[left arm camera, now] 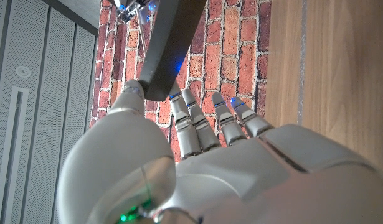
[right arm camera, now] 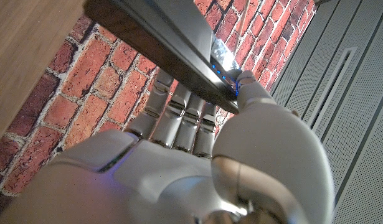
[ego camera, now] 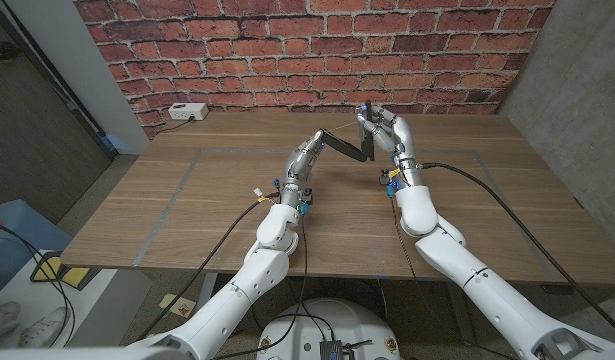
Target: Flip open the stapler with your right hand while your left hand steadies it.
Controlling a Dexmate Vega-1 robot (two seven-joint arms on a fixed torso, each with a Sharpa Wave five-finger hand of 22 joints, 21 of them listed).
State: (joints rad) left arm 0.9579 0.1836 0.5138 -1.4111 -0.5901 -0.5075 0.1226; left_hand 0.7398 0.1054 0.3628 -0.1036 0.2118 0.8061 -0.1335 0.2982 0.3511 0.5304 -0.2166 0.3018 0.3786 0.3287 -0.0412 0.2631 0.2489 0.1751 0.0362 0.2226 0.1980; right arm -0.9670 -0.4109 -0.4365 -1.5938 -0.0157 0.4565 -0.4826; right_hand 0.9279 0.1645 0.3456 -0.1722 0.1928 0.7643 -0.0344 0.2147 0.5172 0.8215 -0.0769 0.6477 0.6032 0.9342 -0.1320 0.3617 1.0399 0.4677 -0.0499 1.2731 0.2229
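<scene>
Black stapler (ego camera: 349, 146) hangs splayed open above the tabletop (ego camera: 187, 200): left hand (ego camera: 309, 157) pinches one end, right hand (ego camera: 385, 133) grips the other.

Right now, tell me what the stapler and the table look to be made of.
Stapler: probably metal with a dark, smooth, slightly glossy finish; the right wrist view shows a straight grey edge catching light. It could be painted.
Table: wood or wood veneer, matte, with long pale brown grain lines.
</scene>
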